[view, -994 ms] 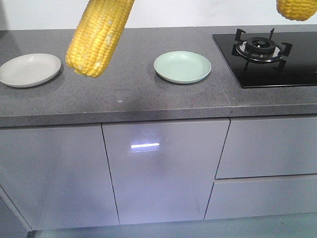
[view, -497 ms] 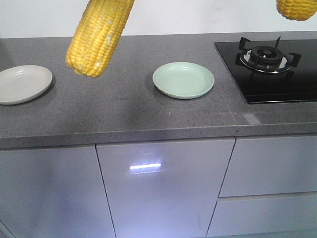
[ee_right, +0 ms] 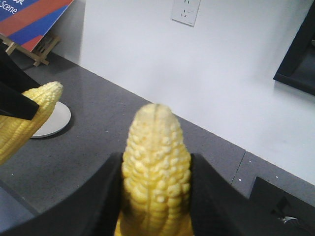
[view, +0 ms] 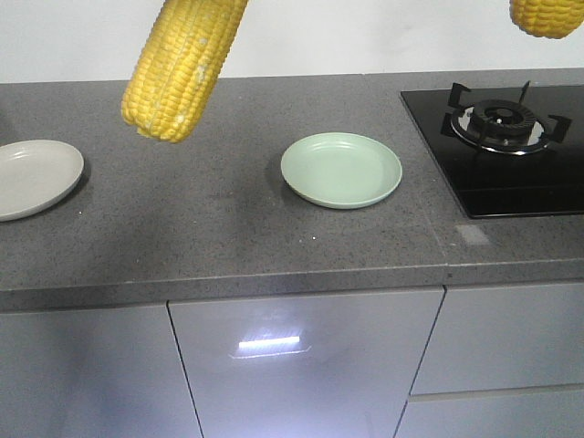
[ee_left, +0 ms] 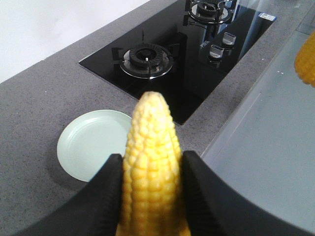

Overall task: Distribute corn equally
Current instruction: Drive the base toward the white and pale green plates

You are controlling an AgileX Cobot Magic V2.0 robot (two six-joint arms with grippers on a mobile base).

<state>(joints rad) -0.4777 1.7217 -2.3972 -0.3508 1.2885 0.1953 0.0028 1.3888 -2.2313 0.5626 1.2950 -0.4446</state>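
Left gripper pinches the left cob by its flanks, and right gripper does the same on the right cob. Both cobs hang above the counter, neither on the green plate or grey plate. The corn looks stiff, fairly hefty and knobbly, so I'd grip the thick middle, since the tapered tip would likely slip.
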